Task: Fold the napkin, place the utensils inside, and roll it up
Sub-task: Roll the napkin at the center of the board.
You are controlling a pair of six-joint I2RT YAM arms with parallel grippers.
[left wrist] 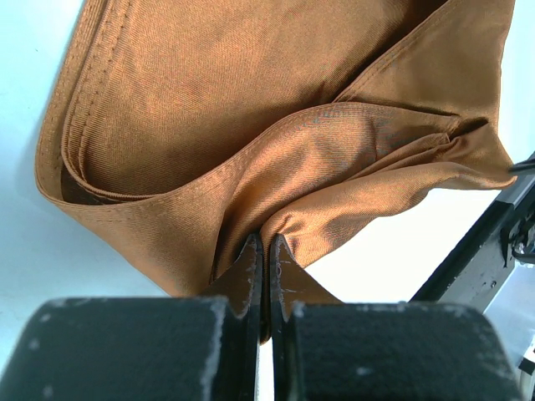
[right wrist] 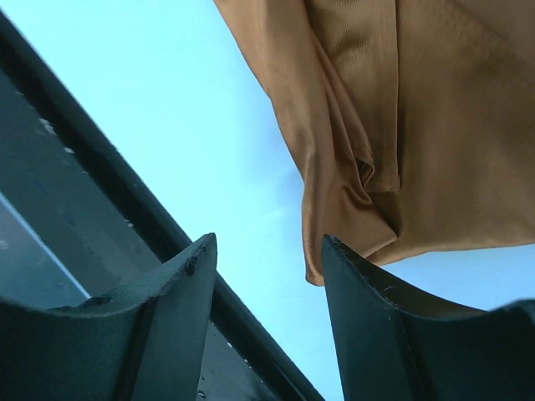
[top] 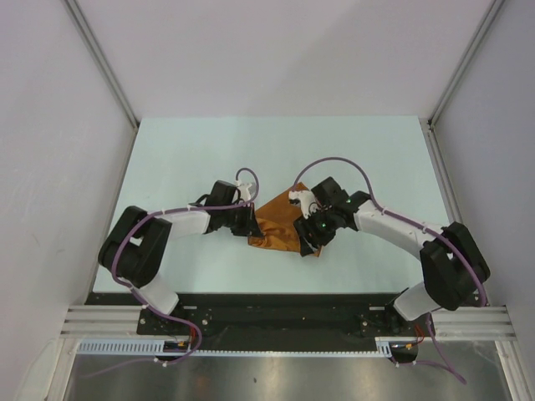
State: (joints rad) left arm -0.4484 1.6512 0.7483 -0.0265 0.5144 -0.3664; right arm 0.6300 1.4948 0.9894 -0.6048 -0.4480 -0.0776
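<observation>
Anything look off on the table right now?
The rust-orange cloth napkin is bunched in uneven, skewed folds rather than lying flat. The left gripper pinches one fold; the right gripper is open just beside a drooping corner.

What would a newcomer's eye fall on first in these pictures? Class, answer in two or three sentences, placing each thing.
The rust-orange napkin, bunched in the middle of the pale table, stands out first. The left arm has its jaws shut on a fold at the cloth's edge, while the right arm holds its jaws open beside a corner.
</observation>
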